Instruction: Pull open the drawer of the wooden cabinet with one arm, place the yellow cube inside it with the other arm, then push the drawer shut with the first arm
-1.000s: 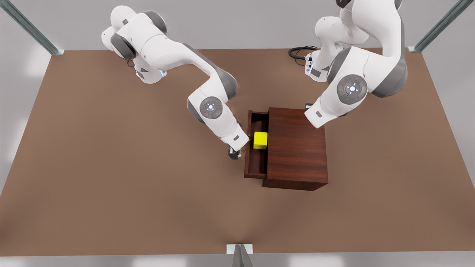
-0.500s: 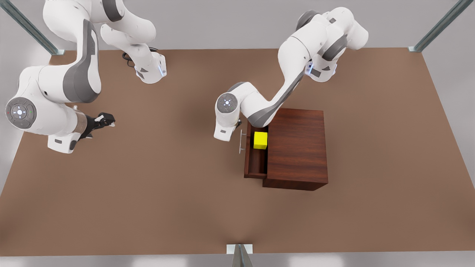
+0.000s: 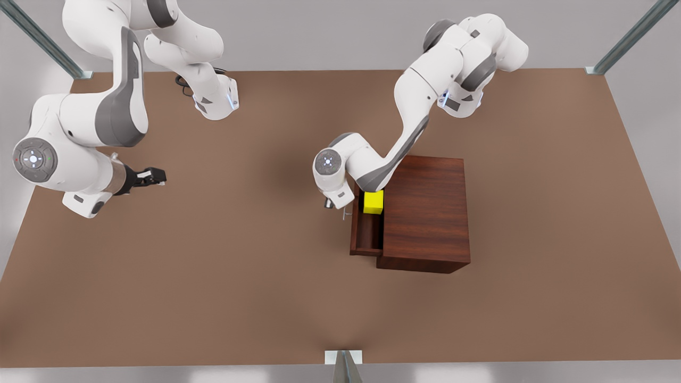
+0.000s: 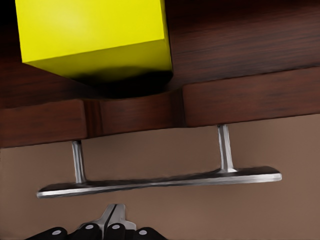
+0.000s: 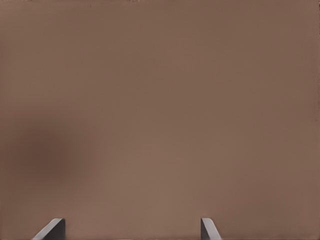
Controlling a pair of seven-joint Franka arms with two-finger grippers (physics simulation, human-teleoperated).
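Yellow cube [image 3: 373,202] resting inside the open drawer [image 3: 366,234] of the wooden cabinet [image 3: 425,213]. No readable writing anywhere. Left gripper [image 4: 114,220] just short of the silver bar handle [image 4: 160,181], fingertips pressed together, apparently not touching it. Right gripper [image 3: 151,176] at nine o'clock, well apart over the brown table [image 3: 213,276], fingers [image 5: 52,230] spread, grasping nothing.

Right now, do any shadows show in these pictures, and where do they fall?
Front view: a soft dark patch on the table beside the left gripper. Left wrist view: black shade under the yellow cube in the drawer. Right wrist view: a faint smudge on bare table.
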